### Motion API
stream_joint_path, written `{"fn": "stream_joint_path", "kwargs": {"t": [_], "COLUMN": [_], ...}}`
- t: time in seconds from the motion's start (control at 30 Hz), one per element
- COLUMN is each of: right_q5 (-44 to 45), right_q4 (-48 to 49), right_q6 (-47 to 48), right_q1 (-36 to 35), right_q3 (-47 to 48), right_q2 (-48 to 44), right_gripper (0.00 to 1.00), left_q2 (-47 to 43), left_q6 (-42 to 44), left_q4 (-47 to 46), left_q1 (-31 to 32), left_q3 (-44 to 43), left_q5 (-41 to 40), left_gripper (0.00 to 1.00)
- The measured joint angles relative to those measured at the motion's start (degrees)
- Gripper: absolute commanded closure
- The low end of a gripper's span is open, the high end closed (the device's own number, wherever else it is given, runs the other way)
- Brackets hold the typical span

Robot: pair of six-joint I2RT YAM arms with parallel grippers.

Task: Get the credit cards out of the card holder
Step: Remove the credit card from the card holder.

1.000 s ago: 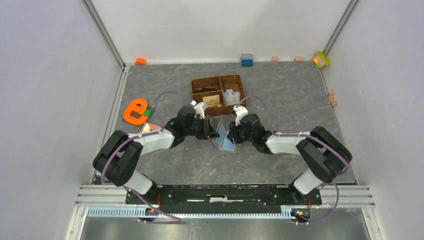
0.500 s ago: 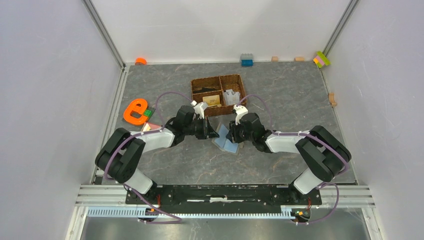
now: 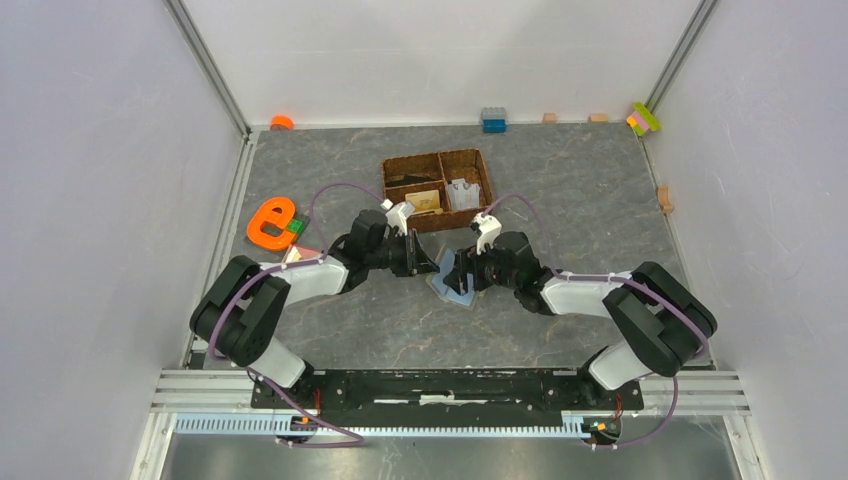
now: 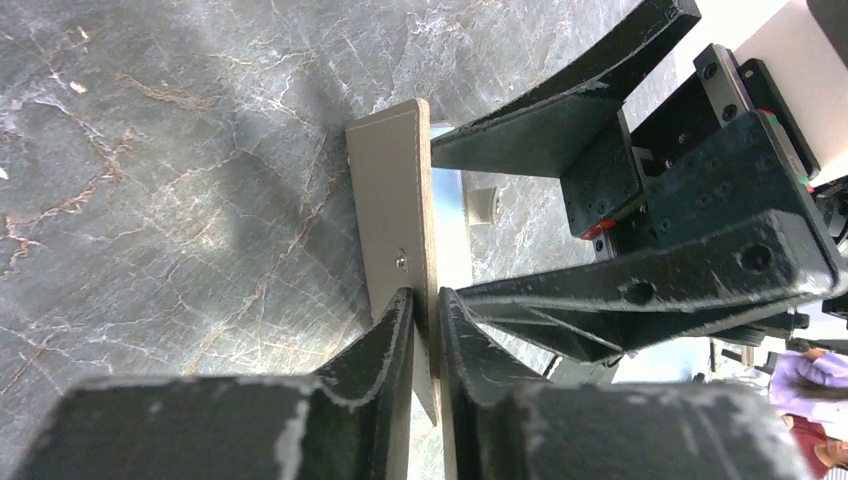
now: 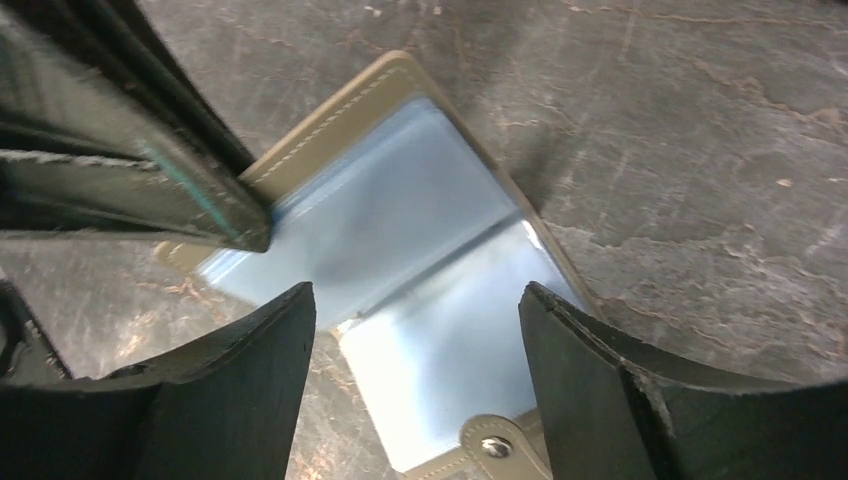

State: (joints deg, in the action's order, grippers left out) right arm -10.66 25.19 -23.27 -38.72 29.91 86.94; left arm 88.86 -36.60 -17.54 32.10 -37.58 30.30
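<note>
Centrally, card holder point(image 3: 456, 284) open, woven basket point(image 3: 434, 156) behind holding tan card point(image 3: 425, 200)

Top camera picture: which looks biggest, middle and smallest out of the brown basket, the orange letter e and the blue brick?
1. brown basket
2. orange letter e
3. blue brick, though it sits farthest back, so it may look a bit smaller than it is.
</note>
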Motion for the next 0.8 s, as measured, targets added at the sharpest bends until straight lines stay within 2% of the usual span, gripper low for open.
{"fn": "stream_joint_path", "kwargs": {"t": [0.23,0.5,0.6,0.7,0.8], "right_q5": [-5.66,-8.17,-8.59,-8.35,-7.23], "right_q4": [6.08,8.63,8.07,6.99,5.53], "right_q6": [-1.11,-1.6,-2.08,-2.12,-2.1], "right_q1": [0.0,0.0,0.0,0.0,0.0], "right_q3": [-2.1,-2.08,-1.46,-0.83,-0.57], "right_q2": [-0.22,1.4,2.99,3.69,3.69], "right_gripper": [0.15,0.28,0.4,0.47,0.65], "left_q2": [0.0,0.42,1.42,1.53,1.53], "left_q6": [-0.07,-1.42,-2.16,-2.49,-2.58], "left_q4": [-0.31,-2.25,-3.45,-4.04,-4.11], "left_q1": [-0.15,-0.2,-0.39,-0.72,-0.74], "left_q3": [0.26,0.46,0.57,1.14,1.22], "left_q5": [0.11,1.7,1.88,1.81,1.81], "left_gripper": [0.92,0.94,0.94,0.94,0.94]}}
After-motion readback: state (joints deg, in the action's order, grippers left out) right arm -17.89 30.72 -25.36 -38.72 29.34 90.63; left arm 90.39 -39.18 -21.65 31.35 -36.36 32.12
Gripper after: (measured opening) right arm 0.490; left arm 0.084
